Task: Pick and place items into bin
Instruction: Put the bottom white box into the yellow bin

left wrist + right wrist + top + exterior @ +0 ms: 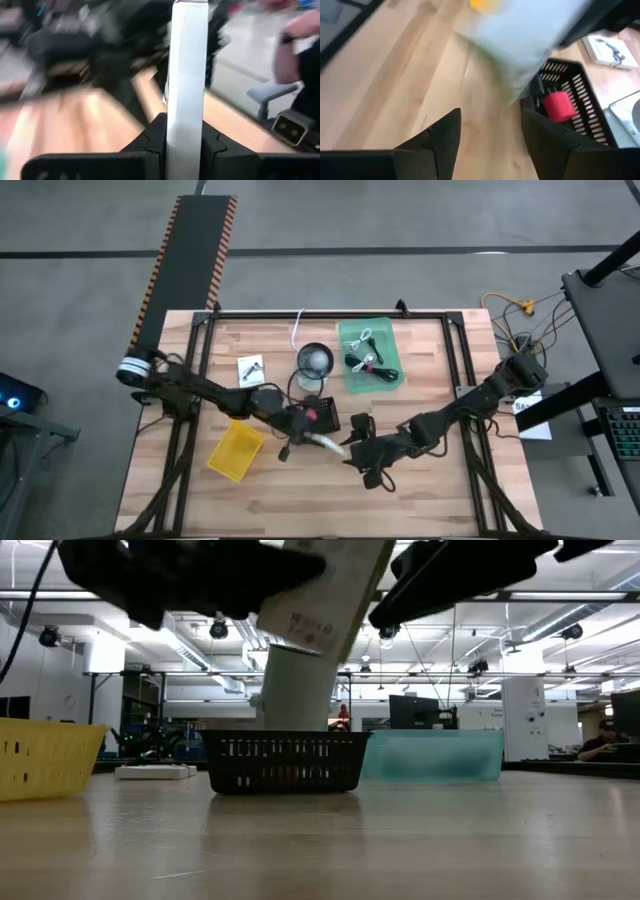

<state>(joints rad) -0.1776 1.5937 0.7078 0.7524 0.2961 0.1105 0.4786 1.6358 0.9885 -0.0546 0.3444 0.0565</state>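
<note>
Left gripper (300, 430) fingers clamped on a flat white packet (186, 75), held above the worktop (450, 490) just beside the small black basket (320, 415); not yet dropped. Right gripper (362, 452) nearby, fingers partly open, empty. Basket holds a red item (559, 106). Green tray (352, 380) holds cables. One packet (250, 368) left on the worktop; yellow basket (236, 452) looks empty. Task judged partway.

The light wooden plank surface (420, 500) has a few things on it. A small yellow plastic basket (235, 452) sits near the left side. A small black plastic basket (317, 414) sits in the middle. A round white container, a flat green plastic tray (371, 358) and a small white packet (250, 369) sit farther back.
</note>
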